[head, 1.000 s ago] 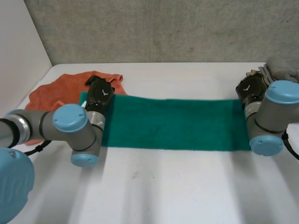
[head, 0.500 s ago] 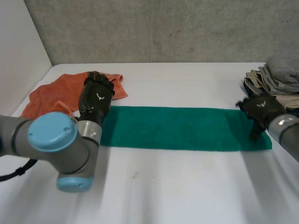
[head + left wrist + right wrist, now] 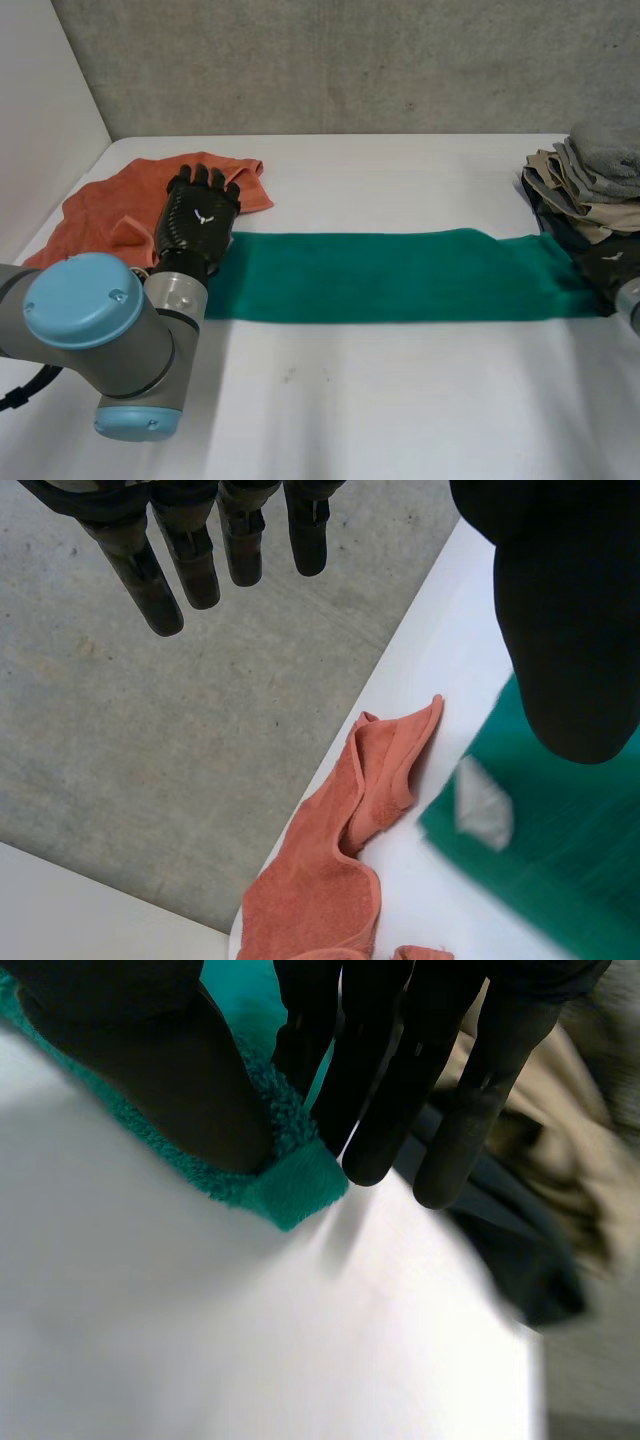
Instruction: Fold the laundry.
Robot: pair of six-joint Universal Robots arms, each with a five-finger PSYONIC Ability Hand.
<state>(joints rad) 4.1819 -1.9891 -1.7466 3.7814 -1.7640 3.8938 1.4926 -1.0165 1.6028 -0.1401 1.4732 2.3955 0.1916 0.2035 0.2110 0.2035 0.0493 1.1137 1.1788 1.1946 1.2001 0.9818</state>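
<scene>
Green towel [image 3: 390,275] lies in a long strip L-R across desk [image 3: 400,400]. Right hand [image 3: 608,272] fingers [image 3: 375,1110] + thumb pinch its right-end corner. Left hand [image 3: 197,220] hovers above left end, fingers straight, empty. Pin left end flat, carry right end over, match edges.

Bright, even light falls from above onto the white table [image 3: 400,400], whose top shows almost pure white in the head view. The green towel [image 3: 400,275] lays only a thin, soft shadow along its near edge. The pile of clothes [image 3: 585,185] at the table's right edge holds deep shadow between its layers. The grey wall [image 3: 350,60] is evenly lit. In the right wrist view the table looks washed out beside the right hand [image 3: 150,1080], and a soft grey shadow lies just beside the towel's corner. In the left wrist view the left hand [image 3: 560,610] is a dark shape against the lit wall.
</scene>
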